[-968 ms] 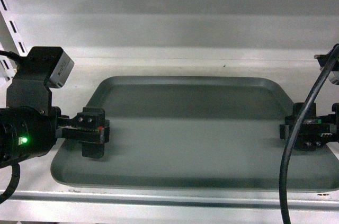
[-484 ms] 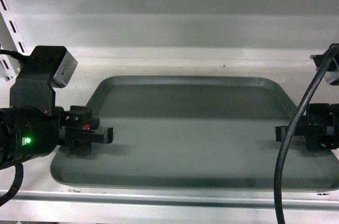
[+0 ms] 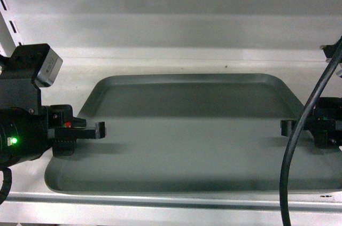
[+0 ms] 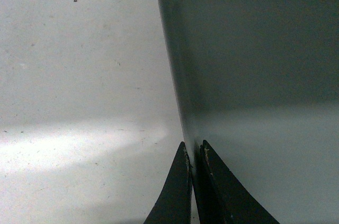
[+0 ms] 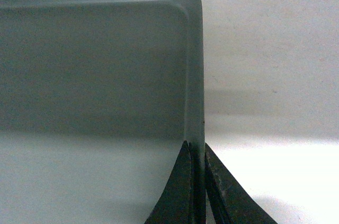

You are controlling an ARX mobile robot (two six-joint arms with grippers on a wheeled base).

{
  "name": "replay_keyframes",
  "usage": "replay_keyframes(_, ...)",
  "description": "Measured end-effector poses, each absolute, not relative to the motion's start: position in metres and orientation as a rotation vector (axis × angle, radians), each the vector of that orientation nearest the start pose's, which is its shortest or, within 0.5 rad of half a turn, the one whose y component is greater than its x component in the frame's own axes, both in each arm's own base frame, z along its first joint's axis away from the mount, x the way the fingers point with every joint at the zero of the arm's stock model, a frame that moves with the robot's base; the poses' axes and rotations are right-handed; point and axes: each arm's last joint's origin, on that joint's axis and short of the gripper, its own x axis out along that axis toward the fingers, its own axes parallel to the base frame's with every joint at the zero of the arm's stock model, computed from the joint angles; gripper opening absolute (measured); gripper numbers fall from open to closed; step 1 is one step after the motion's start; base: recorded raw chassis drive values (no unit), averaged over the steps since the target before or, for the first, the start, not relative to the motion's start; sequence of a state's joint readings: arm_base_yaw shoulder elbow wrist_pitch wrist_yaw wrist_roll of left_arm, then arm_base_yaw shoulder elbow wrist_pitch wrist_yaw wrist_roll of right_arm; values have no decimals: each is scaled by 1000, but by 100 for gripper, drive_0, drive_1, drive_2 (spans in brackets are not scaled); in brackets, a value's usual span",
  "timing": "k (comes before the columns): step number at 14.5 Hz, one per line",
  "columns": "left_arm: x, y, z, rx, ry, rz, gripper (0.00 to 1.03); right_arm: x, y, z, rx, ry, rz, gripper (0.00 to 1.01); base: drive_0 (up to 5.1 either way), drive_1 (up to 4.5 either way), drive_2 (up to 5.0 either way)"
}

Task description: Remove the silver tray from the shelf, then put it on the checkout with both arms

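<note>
Silver tray on shelf; wrist cams show left tool & right tool clenched on rims.

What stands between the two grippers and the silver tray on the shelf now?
Nothing visible. The left gripper is shut on the left rim of the tray, and the right gripper on its right rim.

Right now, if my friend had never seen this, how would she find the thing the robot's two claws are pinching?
Look at the pale white-grey shelf with its plain back wall. Lying flat on its board is the silver tray, a wide grey-silver rectangle with rounded corners and a low raised rim. It is the only thing on the board, and the left gripper and right gripper each pinch one side rim.
</note>
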State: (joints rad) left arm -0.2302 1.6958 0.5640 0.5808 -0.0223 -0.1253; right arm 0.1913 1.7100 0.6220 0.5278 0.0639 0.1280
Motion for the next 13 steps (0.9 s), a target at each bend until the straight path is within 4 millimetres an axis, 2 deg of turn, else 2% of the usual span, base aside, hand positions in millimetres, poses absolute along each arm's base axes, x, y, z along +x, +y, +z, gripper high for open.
replay_keyframes(4, 281, -66, 136, -40, 537, -175, 4, 296, 56, 137, 50, 563, 95, 3, 0, 0, 0)
replay_keyframes(6, 275, -64, 161, -41, 498, -176, 4, 293, 59, 169, 48, 521, 96, 3, 0, 0, 0)
replay_keyframes(7, 274, -64, 172, -40, 516, -184, 4, 291, 60, 177, 38, 549, 91, 3, 0, 0, 0)
replay_keyframes(13, 273, -67, 179, -33, 555, -198, 4, 290, 59, 182, 50, 638, 78, 3, 0, 0, 0)
